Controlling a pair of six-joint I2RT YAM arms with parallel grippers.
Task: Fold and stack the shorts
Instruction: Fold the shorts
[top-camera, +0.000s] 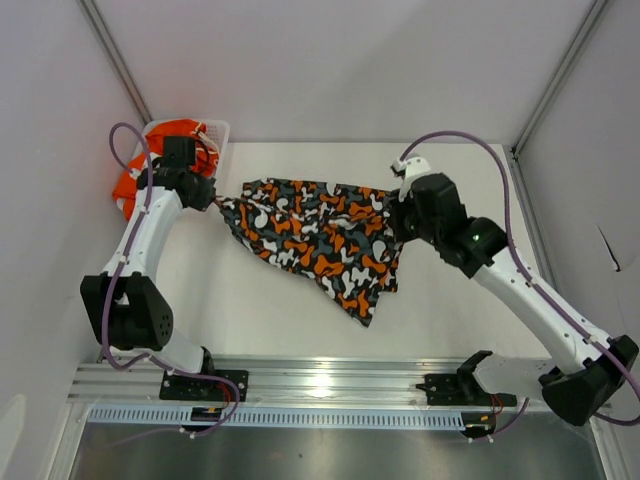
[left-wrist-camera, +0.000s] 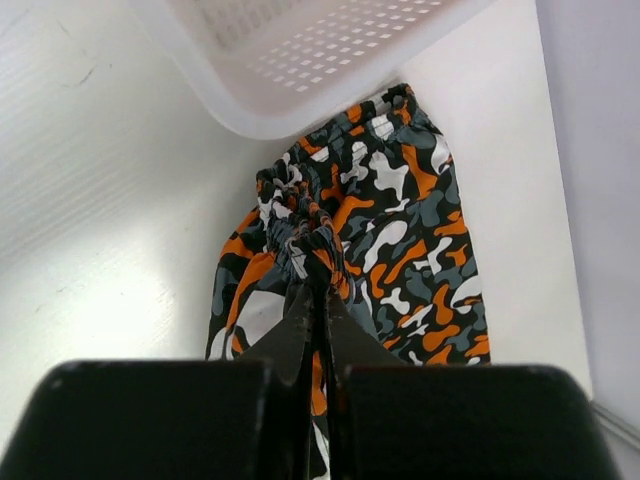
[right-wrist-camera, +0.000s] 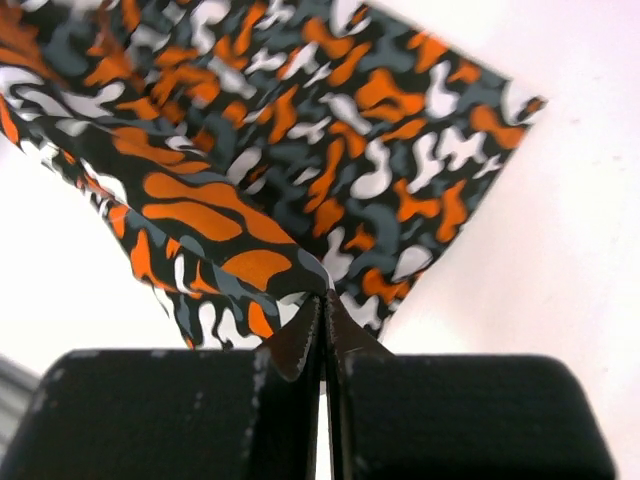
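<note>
From above, we've got the camouflage shorts (top-camera: 315, 240) stretched left to right over the table (top-camera: 260, 320), left gripper (top-camera: 214, 201) pinching one end, right gripper (top-camera: 398, 214) the other; the orange shorts (top-camera: 135, 185) sit in the basket (top-camera: 218, 130). Left wrist: jaws clamped on the gathered edge, cloth running away ahead. Right wrist: jaws closed on a fabric edge, shorts fanning forward.
</note>
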